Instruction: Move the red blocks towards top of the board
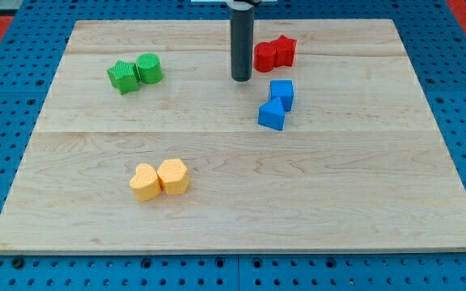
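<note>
Yellow blocks (160,179) lowest; red blocks (275,54) (touching) right of my tip (242,78).

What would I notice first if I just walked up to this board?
Probably the dark rod coming down near the view's top middle, my tip just left of the two red blocks. Then the colourful pairs: green blocks upper left, blue blocks in the middle, yellow blocks lower left.
</note>
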